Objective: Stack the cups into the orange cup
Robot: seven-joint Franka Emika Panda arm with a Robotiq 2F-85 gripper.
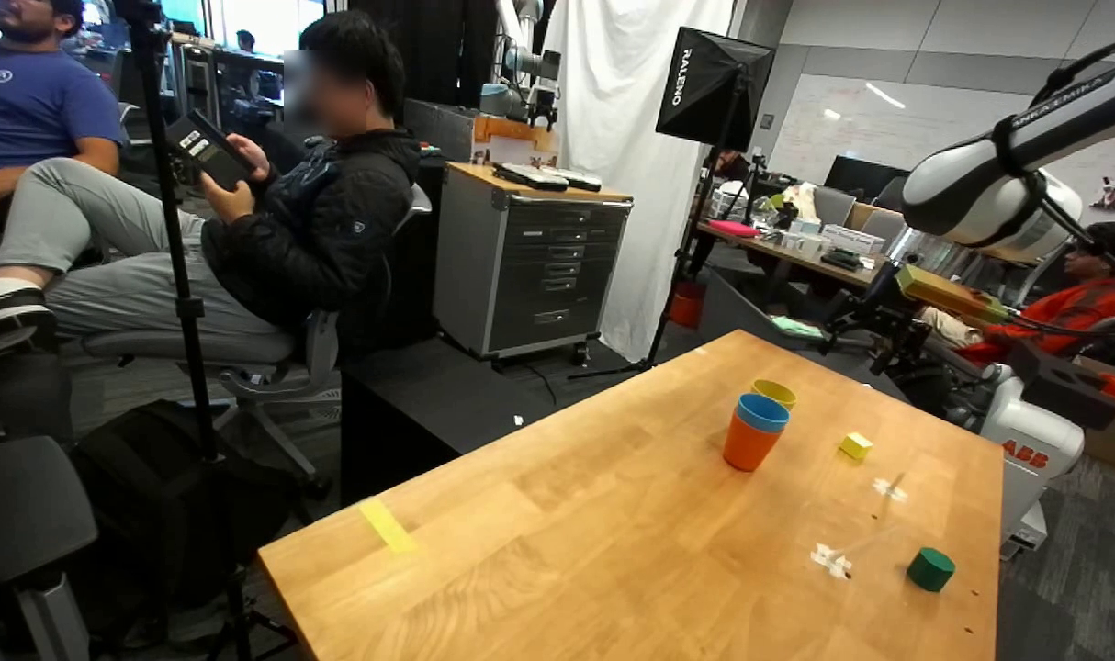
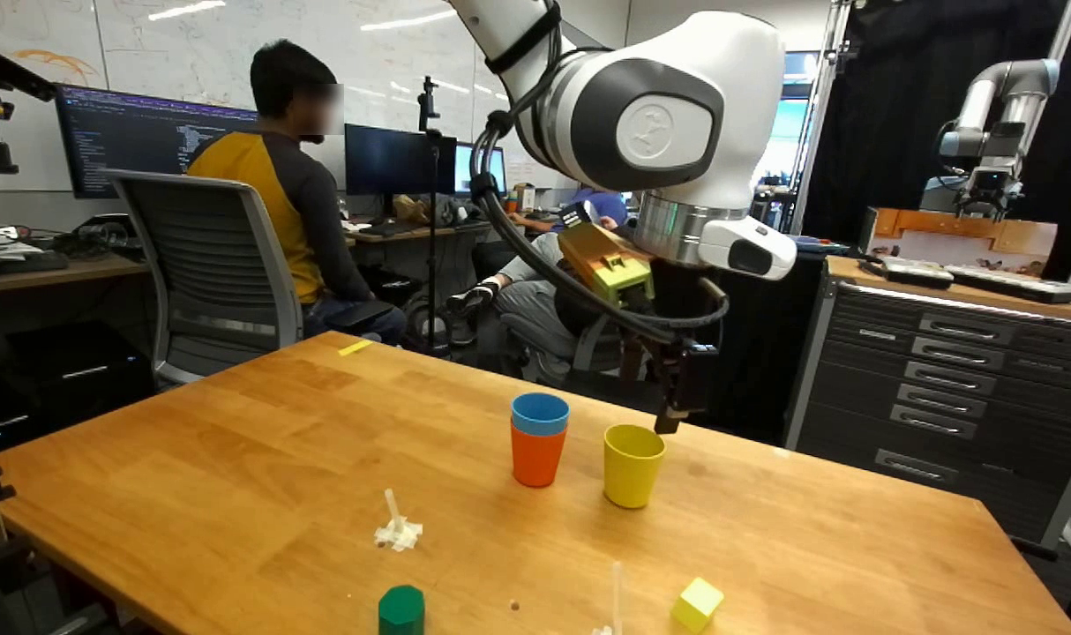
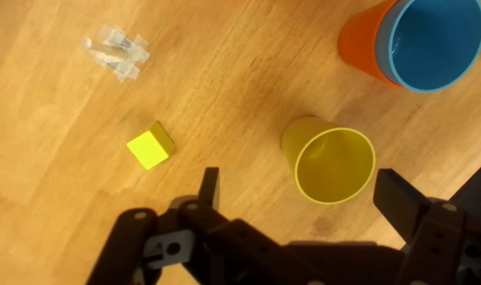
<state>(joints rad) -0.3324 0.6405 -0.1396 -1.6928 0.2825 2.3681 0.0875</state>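
Note:
The blue cup (image 1: 763, 411) sits nested in the orange cup (image 1: 748, 445), which stands upright on the table. Both also show in an exterior view, the blue cup (image 2: 540, 414) above the orange cup (image 2: 535, 454), and in the wrist view at the upper right, as blue cup (image 3: 434, 43) and orange cup (image 3: 361, 41). The yellow cup (image 2: 632, 467) stands upright and empty beside them. My gripper (image 2: 650, 397) is open and empty, above the table near the yellow cup. In the wrist view the yellow cup (image 3: 331, 166) shows between the spread fingertips (image 3: 298, 174), nearer the right finger, apparently untouched.
A yellow block (image 3: 151, 146) lies near the yellow cup. A green block (image 1: 930, 569) stands closer to the table's edge. Thin sticks are taped upright to the table, one with white tape (image 2: 398, 532). A yellow tape strip (image 1: 388, 525) marks the table's far end.

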